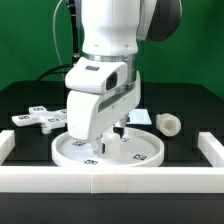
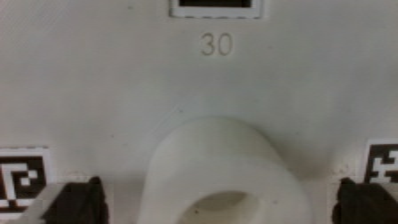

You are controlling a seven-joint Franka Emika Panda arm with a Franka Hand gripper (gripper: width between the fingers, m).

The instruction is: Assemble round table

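The wide round disc (image 1: 110, 150) lies flat on the black table, against the front rail. My gripper (image 1: 106, 135) is low over its middle. In the wrist view the disc's white face (image 2: 107, 90) fills the picture, with a tag numbered 30 (image 2: 215, 8). A raised hub with a hole (image 2: 221, 165) stands between my fingertips (image 2: 75, 200). My gripper (image 2: 219, 205) is open, one finger on each side of the hub with a gap to each, holding nothing. The cross-shaped piece (image 1: 40, 118) lies at the exterior view's left. The short post (image 1: 168, 123) lies on its side at the right.
A long white border rail (image 1: 120, 180) runs along the front, with side rails running back at the left (image 1: 5, 142) and right (image 1: 211, 150). The marker board (image 1: 141, 116) lies flat behind the disc, partly hidden by the arm.
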